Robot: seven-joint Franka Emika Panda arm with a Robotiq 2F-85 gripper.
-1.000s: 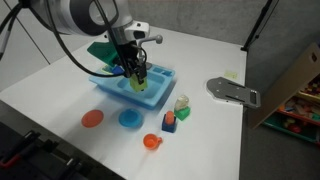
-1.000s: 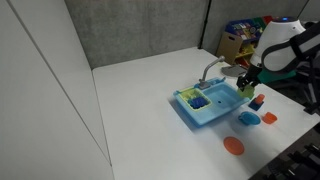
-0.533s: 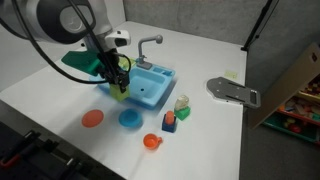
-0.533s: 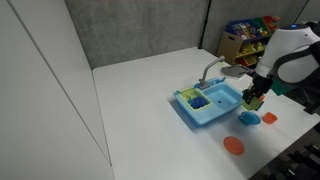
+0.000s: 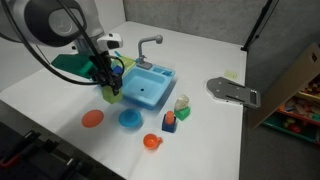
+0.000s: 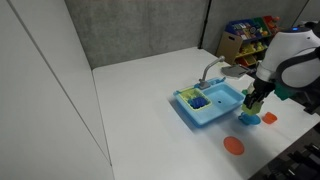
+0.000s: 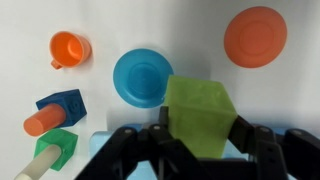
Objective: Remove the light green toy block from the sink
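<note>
Gripping the light green toy block [image 7: 200, 112] by two opposite faces, the hand [image 7: 200, 141] was closed only as far as the block's width allowed, with a finger [image 7: 160, 135] pressed against each side. In the wrist view the block hung over the bare white desk [image 7: 100, 20], directly beside a blue plate [image 7: 143, 77], with an orange plate [image 7: 255, 35] and an orange cup [image 7: 70, 48] a little farther out.

A second before, the hand had been over the basin of the sink [image 5: 165, 75]. Half a second later it had moved to the rim. In an exterior view it had now crossed that edge, so the block [image 5: 107, 96] was held in the air just outside the sink's wall, clear of the desk. In an exterior view the hand [image 6: 250, 108] likewise stood past the sink's end, above the blue plate [image 6: 249, 119].

Judged from this, the removal itself was as good as done. What remained was to lower the block onto a free patch of desk beside the sink and open the fingers. Beyond the sink, the grey faucet [image 5: 148, 42] stood upright.
</note>
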